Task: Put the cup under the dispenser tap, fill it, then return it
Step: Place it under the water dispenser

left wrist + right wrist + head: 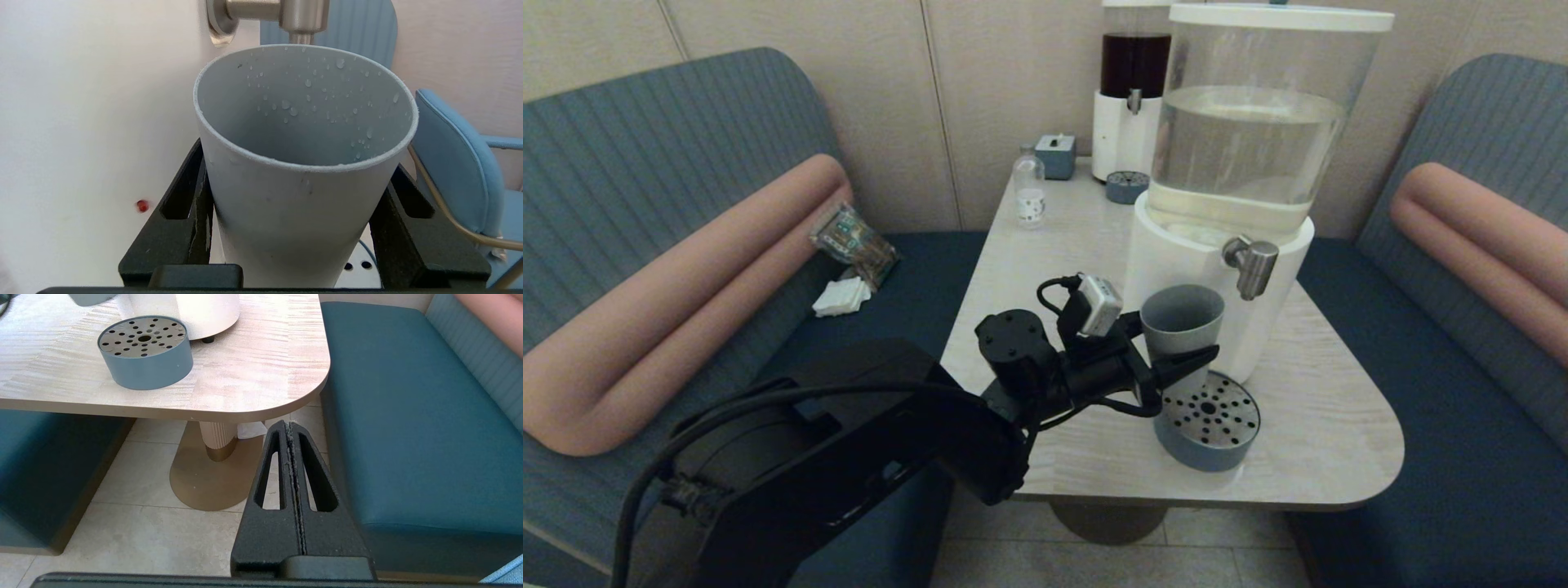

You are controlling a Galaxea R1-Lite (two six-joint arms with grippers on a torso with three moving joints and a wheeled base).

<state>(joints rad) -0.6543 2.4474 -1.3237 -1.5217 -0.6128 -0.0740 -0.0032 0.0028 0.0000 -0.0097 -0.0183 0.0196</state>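
Left gripper [1176,363]: clamped on the cup [1181,325], one finger on each side wall, held upright above the drip tray [1207,420].
Cup: just left of the dispenser tap [1251,263] in the head view, rim below the spout; it looks short of being under it, so the move would be rightward.
Left wrist view: droplets on the cup's inner wall, spout over the far rim [301,20]; liquid level hidden.
Right gripper [291,490]: fingers pressed together, parked low off the bench [253,375] edge, farther from the cup.
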